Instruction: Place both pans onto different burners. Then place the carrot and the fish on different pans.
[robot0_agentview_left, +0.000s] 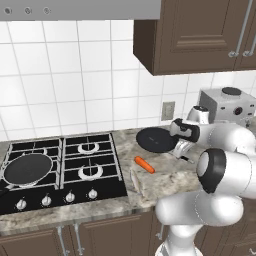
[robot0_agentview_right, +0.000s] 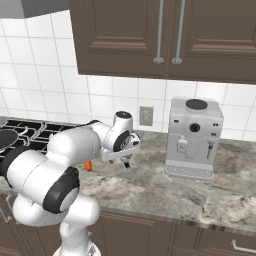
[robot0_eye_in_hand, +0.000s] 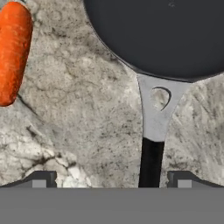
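Observation:
One black pan (robot0_agentview_left: 27, 169) sits on the front-left burner (robot0_agentview_left: 30, 172) of the cooktop. The other pan (robot0_agentview_left: 156, 139) lies on the stone counter right of the stove, its handle (robot0_eye_in_hand: 151, 162) pointing toward my hand. My gripper (robot0_eye_in_hand: 113, 179) hangs open just above that handle, which runs between the fingertips (robot0_eye_in_hand: 181, 178), nearer the right one, untouched. In the left base view the gripper (robot0_agentview_left: 186, 157) is at the pan's right rim. The orange carrot (robot0_agentview_left: 145, 164) lies in front of this pan, also seen as the carrot (robot0_eye_in_hand: 15, 52). The pale fish (robot0_agentview_left: 136, 181) rests near the counter's front edge.
A silver coffee machine (robot0_agentview_right: 194, 137) stands at the back right of the counter. A wall outlet (robot0_agentview_left: 168, 110) is behind the pan. The other burners, such as the front-right one (robot0_agentview_left: 91, 171), are bare. Dark cabinets (robot0_agentview_right: 165, 35) hang overhead.

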